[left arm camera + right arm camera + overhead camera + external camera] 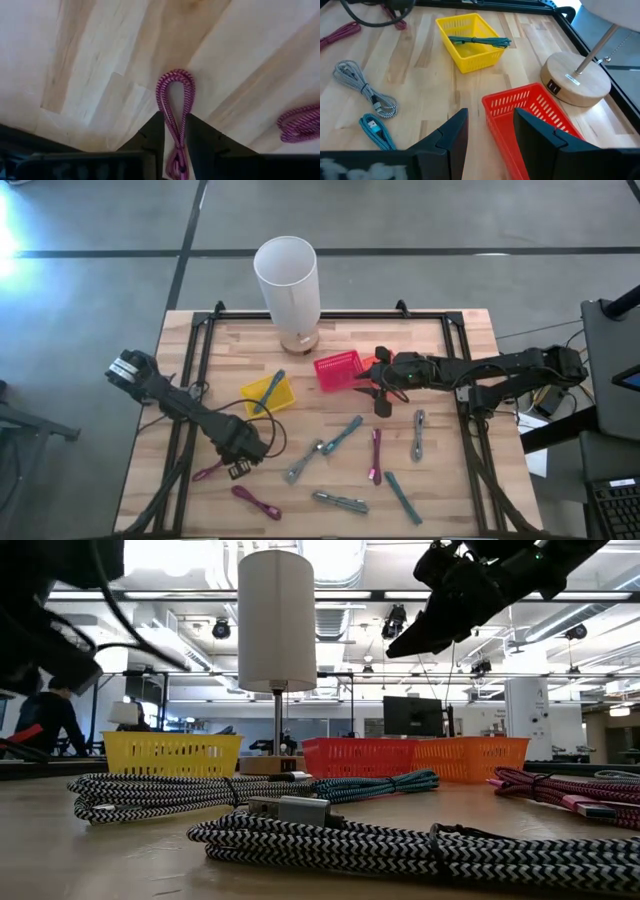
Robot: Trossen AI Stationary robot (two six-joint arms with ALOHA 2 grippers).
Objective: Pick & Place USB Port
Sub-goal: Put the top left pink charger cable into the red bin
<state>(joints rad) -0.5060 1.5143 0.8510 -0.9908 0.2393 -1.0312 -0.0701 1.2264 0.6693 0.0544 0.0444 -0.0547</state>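
At seven o'clock on table (330, 340): left gripper (240, 469), fingers parted around magenta cable (172, 102). At two o'clock: right gripper (372, 389), fingers parted, empty, beside red basket (338, 370). Yellow basket (268, 392) at ten o'clock.

The magenta cable (172, 107) is running down between the left hand's (172, 150) fingers, its plug end hiding there; the lamp's (575, 82) shade is getting cropped beyond the right hand (487, 132).

Nine cables (341, 436), three baskets (338, 370), one lamp (288, 285)
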